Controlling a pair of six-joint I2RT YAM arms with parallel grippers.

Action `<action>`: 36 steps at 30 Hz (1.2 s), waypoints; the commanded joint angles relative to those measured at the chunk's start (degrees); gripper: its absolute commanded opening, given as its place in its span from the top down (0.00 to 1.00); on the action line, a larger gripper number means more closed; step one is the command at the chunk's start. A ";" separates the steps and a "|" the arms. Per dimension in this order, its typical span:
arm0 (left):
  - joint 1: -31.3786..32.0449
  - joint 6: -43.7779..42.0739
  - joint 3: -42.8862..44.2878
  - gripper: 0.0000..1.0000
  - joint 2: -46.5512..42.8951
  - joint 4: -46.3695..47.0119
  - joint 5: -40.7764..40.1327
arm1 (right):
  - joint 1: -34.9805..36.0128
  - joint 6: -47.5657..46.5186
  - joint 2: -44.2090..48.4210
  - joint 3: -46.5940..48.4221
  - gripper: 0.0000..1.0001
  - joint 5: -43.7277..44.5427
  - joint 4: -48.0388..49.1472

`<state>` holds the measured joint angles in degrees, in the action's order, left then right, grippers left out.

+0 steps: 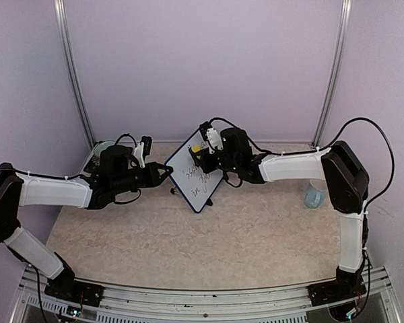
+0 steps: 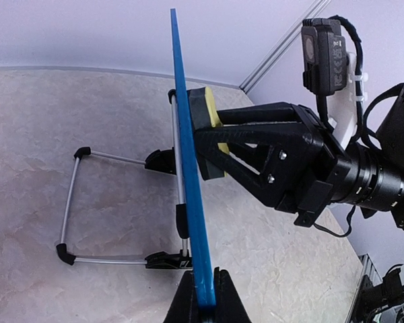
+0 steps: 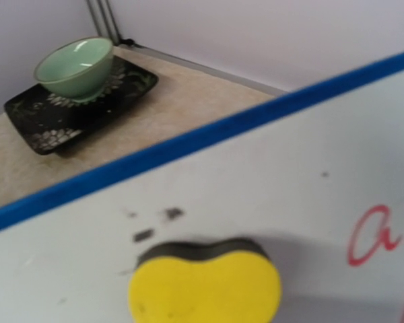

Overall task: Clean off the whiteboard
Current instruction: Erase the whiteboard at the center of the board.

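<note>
From above, the whiteboard [image 1: 196, 176] stands tilted on the marbled desk [image 1: 188, 235] between the two arms, its blue-framed face carrying dark handwriting. The left arm [image 1: 54, 190] reaches to the board's left edge and its jaws meet the frame there. The right arm [image 1: 289, 165] comes in from the board's other side and presses a yellow sponge [image 1: 196, 149] to the upper part of the face. A pale blue cup [image 1: 315, 194] stands well to the right of the board and a bowl on a dark tray [image 1: 97, 153] to the left of it, by the back wall. In the left wrist view the whiteboard [image 2: 188, 168] is seen edge-on as a thin blue strip, and the left jaws are pinched tight on that edge at the bottom of the picture. Behind the board its wire stand [image 2: 71, 202] with black tips rests on the desk. On the board's front side the sponge [image 2: 205, 111] lies flat against the face, clamped between the closed right jaws. In the right wrist view the whiteboard [image 3: 269, 188] fills most of the picture; the sponge [image 3: 205, 293] touches it with its dark layer, just below a few dark smudges [image 3: 155, 225], with red writing [image 3: 384, 235] to the right. Beyond the board's blue edge a green bowl [image 3: 75, 67] sits on a dark patterned tray [image 3: 27, 118].
</note>
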<state>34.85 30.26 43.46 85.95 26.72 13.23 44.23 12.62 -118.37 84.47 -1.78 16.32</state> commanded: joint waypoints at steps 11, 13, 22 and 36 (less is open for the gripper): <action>1.17 -0.42 -0.40 1.00 -0.82 0.50 5.40 | 3.37 -0.23 2.04 -6.28 0.87 -6.63 0.60; 1.13 -0.38 -0.40 1.00 -0.70 0.54 5.42 | 2.60 0.50 2.00 -5.76 0.87 -6.62 -0.13; 1.10 -0.54 -0.40 1.00 -0.75 0.46 5.31 | -3.34 5.50 -0.22 0.26 0.87 -3.38 -5.63; 1.10 -0.51 -0.40 1.00 -0.49 0.49 5.40 | -9.51 11.26 -4.04 6.47 0.87 -2.94 -10.40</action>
<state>34.94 28.80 43.46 85.86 26.59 14.61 34.92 22.37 -120.55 88.12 -5.32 8.95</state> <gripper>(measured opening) 0.055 0.237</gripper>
